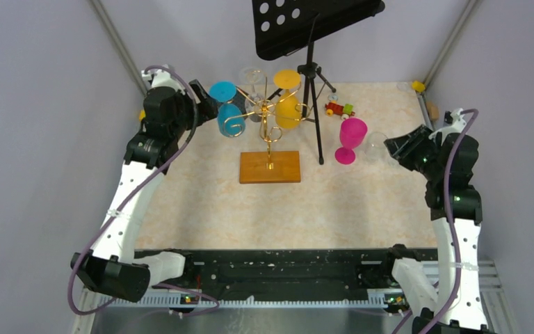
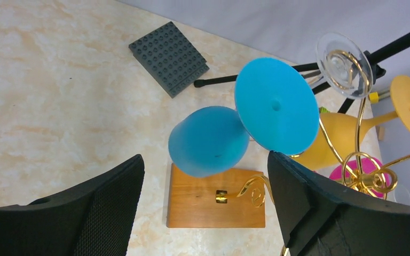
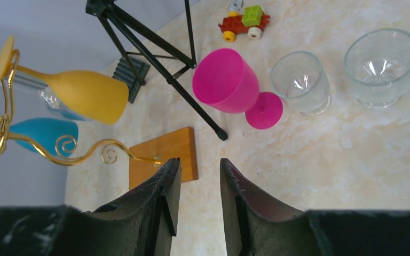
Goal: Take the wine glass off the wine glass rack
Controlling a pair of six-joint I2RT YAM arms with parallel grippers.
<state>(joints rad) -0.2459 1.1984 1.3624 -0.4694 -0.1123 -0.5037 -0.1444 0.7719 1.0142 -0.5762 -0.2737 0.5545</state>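
The wine glass rack (image 1: 270, 125) is a gold wire tree on an orange-brown wooden base (image 1: 270, 167) at the table's middle. Three glasses hang from it upside down: a blue wine glass (image 1: 228, 115) on the left, a yellow one (image 1: 287, 103) on the right and a clear one (image 1: 252, 82) at the back. My left gripper (image 1: 205, 106) is open right beside the blue glass. In the left wrist view the blue glass (image 2: 208, 140) sits between the wide-spread fingers (image 2: 112, 208), untouched. My right gripper (image 1: 398, 147) is off to the right, narrowly open (image 3: 198, 162) and empty.
A black tripod music stand (image 1: 313, 76) rises just right of the rack. A pink glass (image 1: 351, 139) and two clear glasses (image 3: 300, 82) (image 3: 381, 66) stand on the table near my right gripper. A toy train (image 1: 338, 108) and a grey studded plate (image 2: 169, 57) lie at the back.
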